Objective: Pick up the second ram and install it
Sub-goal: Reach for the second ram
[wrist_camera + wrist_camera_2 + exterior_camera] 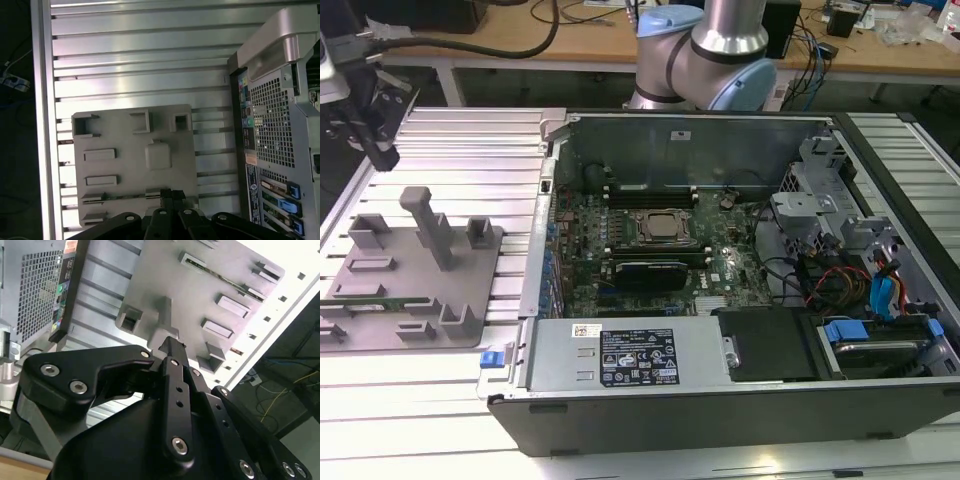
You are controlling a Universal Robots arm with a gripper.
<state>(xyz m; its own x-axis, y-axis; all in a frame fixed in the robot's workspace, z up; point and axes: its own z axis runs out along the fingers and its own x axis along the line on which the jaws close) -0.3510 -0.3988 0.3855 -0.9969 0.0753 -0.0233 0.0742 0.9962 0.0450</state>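
The second ram is a thin green strip standing on edge in the slots of the grey fixture tray, at the exterior view's left. The strip also runs between two holders in the second wrist view, and in the first wrist view it lies along the tray's edge, just ahead of the fingertips. My black gripper hangs above the ribbed table behind the tray, apart from the ram. Its fingers are shut together with nothing between them; the gripper looks the same in the first wrist view.
The open computer case lies to the exterior view's right of the tray, with its motherboard and CPU socket exposed. A tall grey post and several blocks rise from the tray. The arm's base stands behind the case.
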